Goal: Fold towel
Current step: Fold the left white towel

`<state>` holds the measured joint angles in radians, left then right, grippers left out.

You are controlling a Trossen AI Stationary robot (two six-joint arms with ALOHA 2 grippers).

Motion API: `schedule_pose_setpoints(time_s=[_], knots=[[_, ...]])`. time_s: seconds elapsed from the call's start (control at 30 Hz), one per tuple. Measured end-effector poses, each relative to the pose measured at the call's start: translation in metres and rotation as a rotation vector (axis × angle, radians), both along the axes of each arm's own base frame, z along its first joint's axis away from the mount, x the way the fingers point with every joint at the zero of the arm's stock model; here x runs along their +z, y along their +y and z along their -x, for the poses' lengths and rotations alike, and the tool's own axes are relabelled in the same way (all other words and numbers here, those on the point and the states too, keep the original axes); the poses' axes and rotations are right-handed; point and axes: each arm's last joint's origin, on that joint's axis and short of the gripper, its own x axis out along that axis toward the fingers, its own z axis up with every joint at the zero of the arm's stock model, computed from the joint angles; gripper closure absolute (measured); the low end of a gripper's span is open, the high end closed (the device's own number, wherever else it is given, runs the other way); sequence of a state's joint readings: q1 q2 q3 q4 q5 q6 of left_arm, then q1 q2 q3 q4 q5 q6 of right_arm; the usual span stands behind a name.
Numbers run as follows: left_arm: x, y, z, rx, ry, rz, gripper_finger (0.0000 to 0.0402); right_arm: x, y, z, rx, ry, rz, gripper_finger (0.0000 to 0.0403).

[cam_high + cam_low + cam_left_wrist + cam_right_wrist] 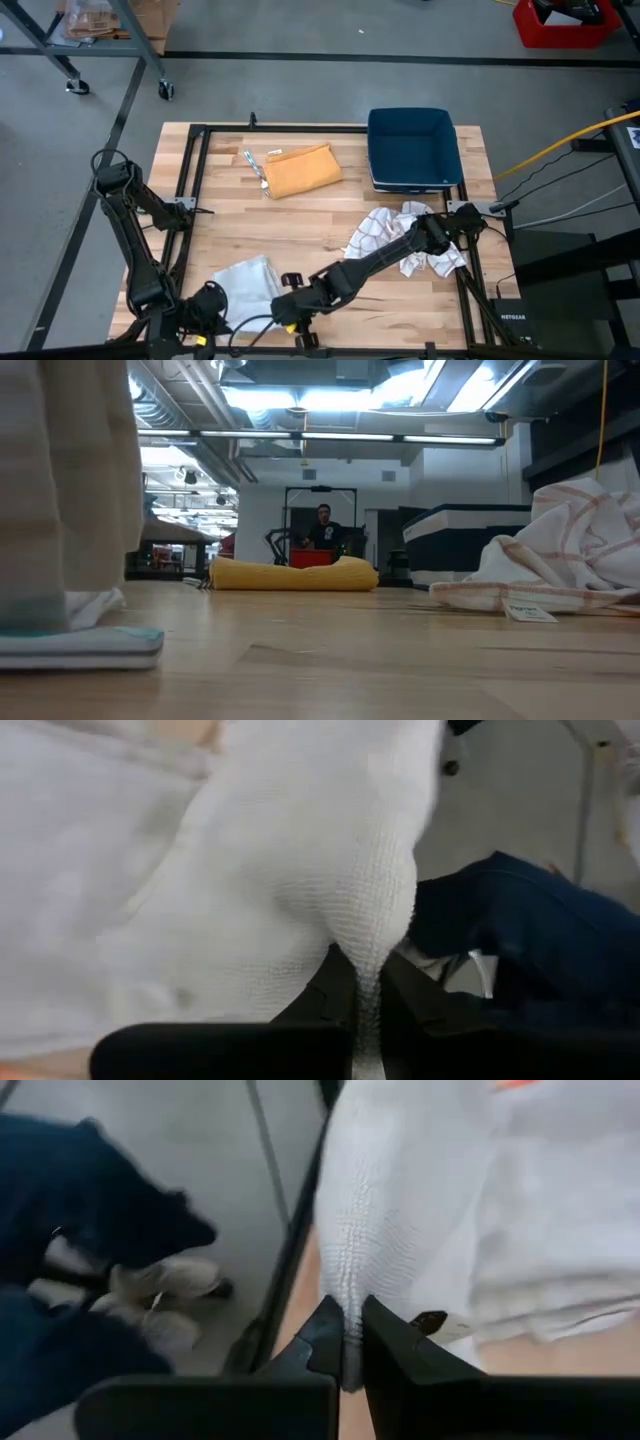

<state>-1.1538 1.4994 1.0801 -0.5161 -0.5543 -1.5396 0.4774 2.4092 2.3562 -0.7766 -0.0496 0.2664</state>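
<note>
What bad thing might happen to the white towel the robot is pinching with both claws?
1. Both the left gripper and right gripper pinch only a thin edge of the white towel, so it might slip out.
2. The towel sits at the table's front edge, so a dropped corner could hang off or slide to the floor.
3. The right arm reaches over the checked cloth and may drag it along.

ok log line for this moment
step: fold white towel | left pincer: shut on towel edge | right pincer: shut on towel edge | towel: at table's near edge, partly lifted
</note>
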Motion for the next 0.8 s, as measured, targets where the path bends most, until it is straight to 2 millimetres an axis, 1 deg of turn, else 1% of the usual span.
schedule_pose_setpoints(time_s=[0.07,0.17,0.33,0.57,0.8], knots=[[-0.003,0.003,0.002,0.032,0.032,-0.013,0.0394,0.002,-0.004,-0.004,-0.029,-0.03,0.004,0.0377],[-0.006,0.009,0.004,0.088,0.077,-0.029,0.0392,0.004,-0.017,-0.01,-0.085,-0.045,0.015,0.0377],[-0.011,0.019,0.008,0.178,0.143,-0.076,0.0394,0.003,-0.046,-0.022,-0.178,-0.037,0.033,0.0377],[-0.016,0.035,0.016,0.283,0.217,-0.183,0.0388,-0.009,-0.077,-0.033,-0.226,-0.01,0.06,0.0377],[-0.018,0.044,0.02,0.296,0.278,-0.278,0.0394,-0.02,-0.106,-0.042,-0.248,-0.007,0.093,0.0377]])
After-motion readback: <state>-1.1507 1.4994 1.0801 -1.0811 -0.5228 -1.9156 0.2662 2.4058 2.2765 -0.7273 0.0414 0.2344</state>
